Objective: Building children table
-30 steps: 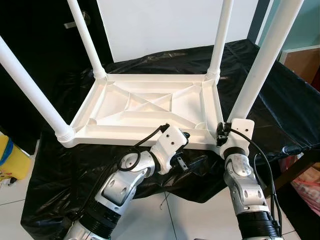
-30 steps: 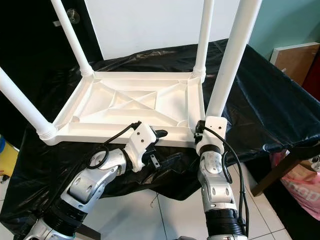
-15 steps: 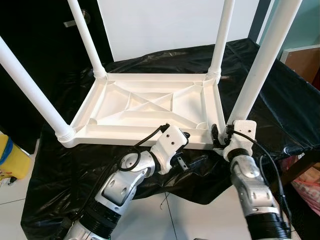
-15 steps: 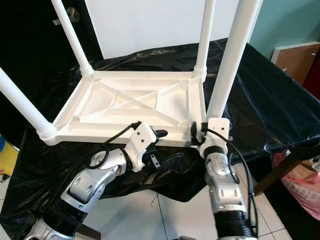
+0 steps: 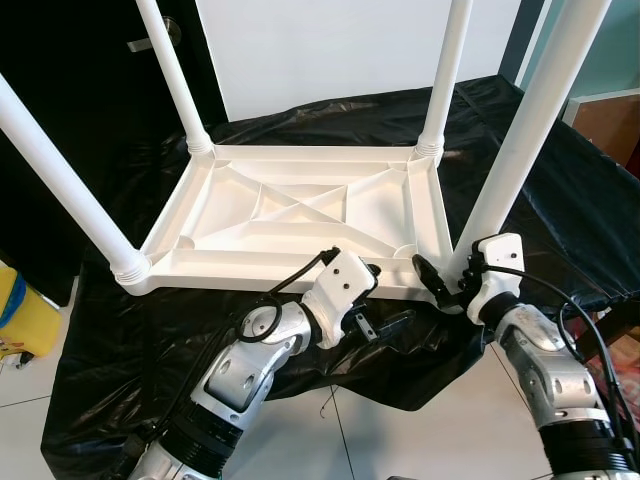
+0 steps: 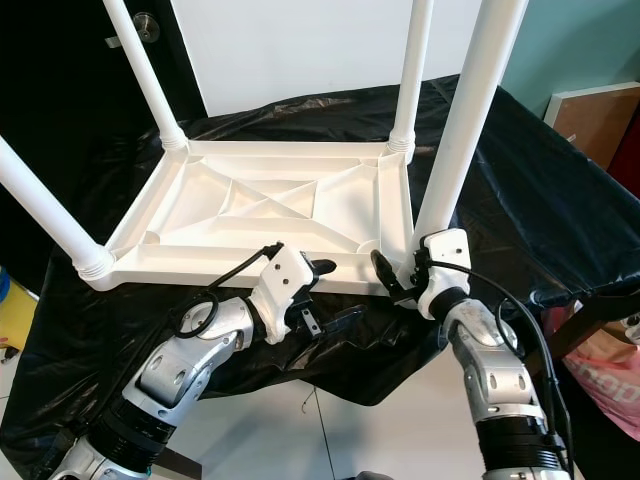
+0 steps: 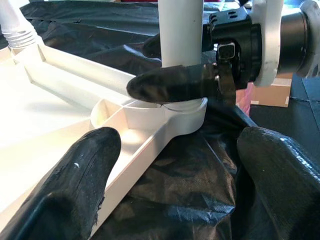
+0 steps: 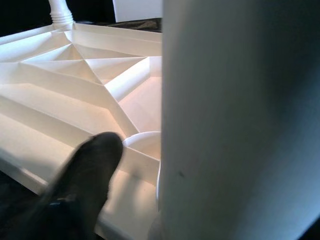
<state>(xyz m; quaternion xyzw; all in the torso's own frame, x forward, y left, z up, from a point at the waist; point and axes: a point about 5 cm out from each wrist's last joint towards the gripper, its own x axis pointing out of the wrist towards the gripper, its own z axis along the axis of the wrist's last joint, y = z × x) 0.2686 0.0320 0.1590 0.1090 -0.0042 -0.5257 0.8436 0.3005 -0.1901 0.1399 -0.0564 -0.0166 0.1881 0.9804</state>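
Tabletop (image 5: 300, 215) of white plastic is laid upside down on a surface draped in black sheeting (image 5: 560, 190), its four legs pointing up. The right pincer (image 5: 447, 283) is closed around the base of the near right leg (image 5: 520, 130), one finger (image 7: 170, 84) crossing in front of it just above the corner socket. Compared with a second ago, the right forearm has swung outward to the robot's right, so the leg is now gripped from the side rather than from directly below. The left pincer (image 5: 383, 322) is held wide, unchanged, just beside the tabletop's near edge, above the sheeting. A yellow object (image 5: 22, 318) is seen at the far left.
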